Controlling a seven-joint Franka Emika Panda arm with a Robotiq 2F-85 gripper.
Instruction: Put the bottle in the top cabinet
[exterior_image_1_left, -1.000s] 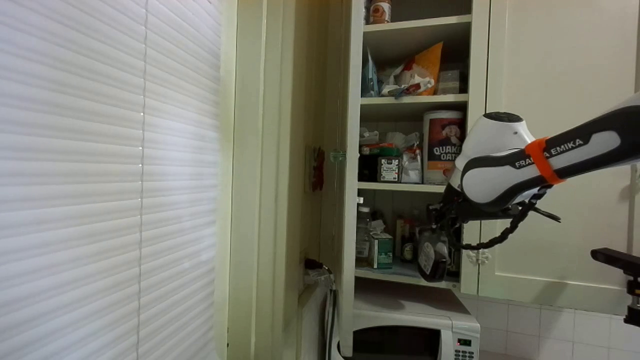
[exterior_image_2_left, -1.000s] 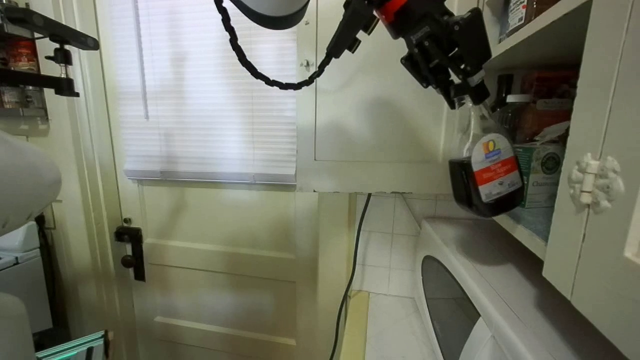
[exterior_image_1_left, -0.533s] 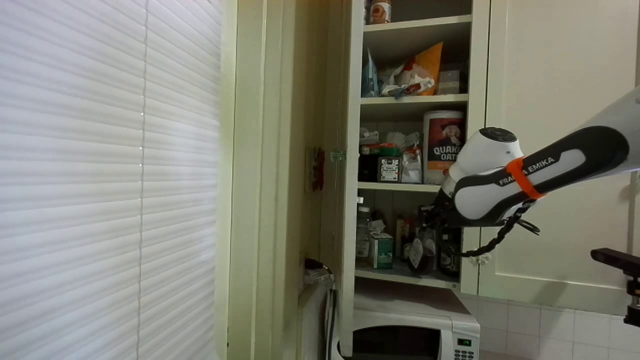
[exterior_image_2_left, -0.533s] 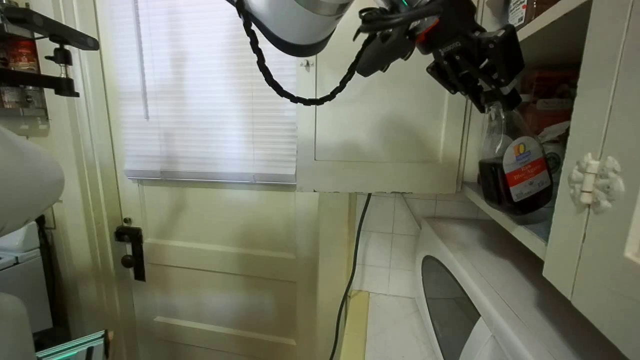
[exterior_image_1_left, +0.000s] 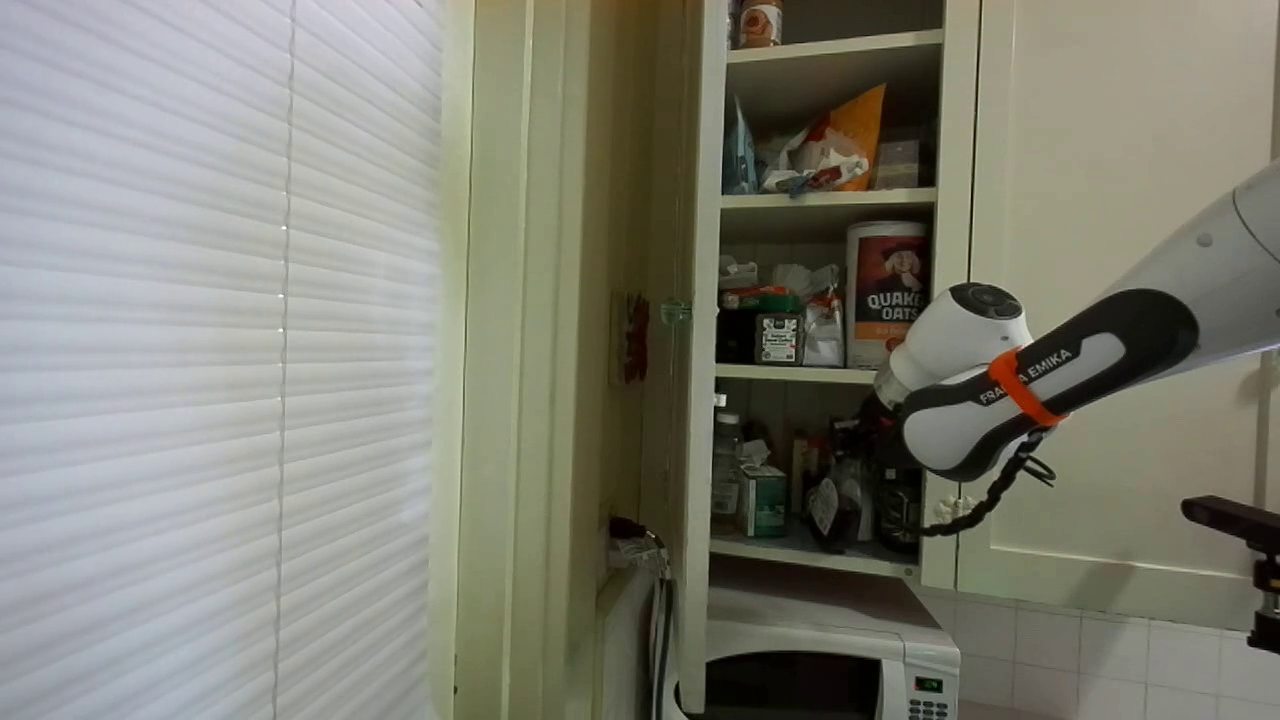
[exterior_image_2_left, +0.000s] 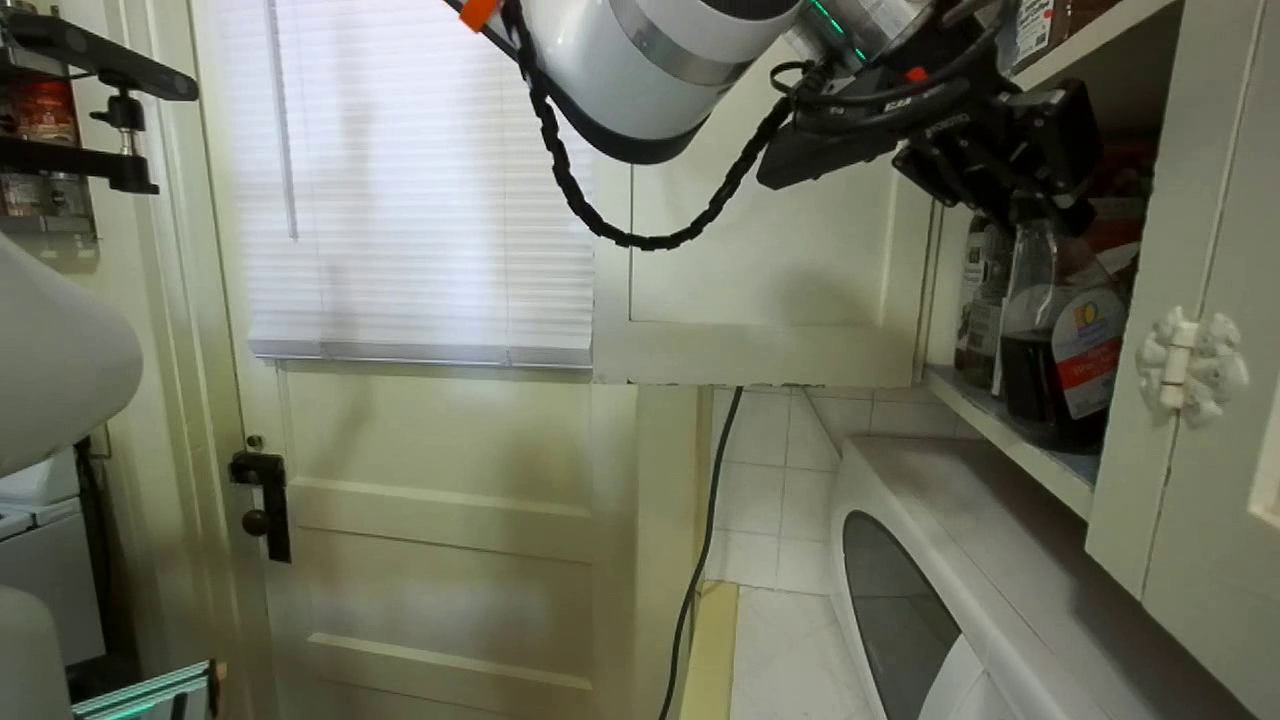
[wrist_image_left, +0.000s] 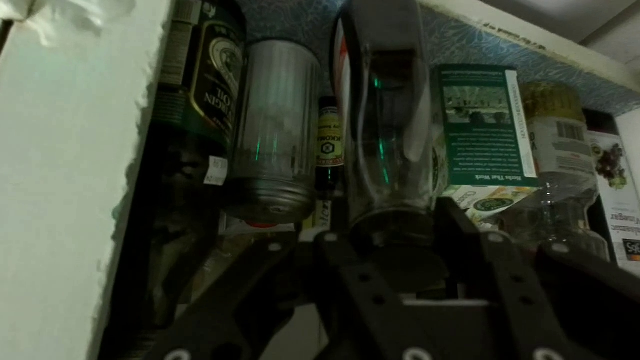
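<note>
Cream cabinet (exterior_image_1_left: 957, 200), lowest shelf (exterior_image_2_left: 1040, 461): gripper (wrist_image_left: 392, 220) clamped on top of bottle (exterior_image_2_left: 1035, 385), fingers (wrist_image_left: 452, 220) either side.

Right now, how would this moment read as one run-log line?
claw: shut on bottle, at its top | place: inside top cabinet, over lowest shelf | base contact: unclear | release: not yet done

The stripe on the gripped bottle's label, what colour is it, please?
The stripe is red, clearest in an exterior view.
</note>
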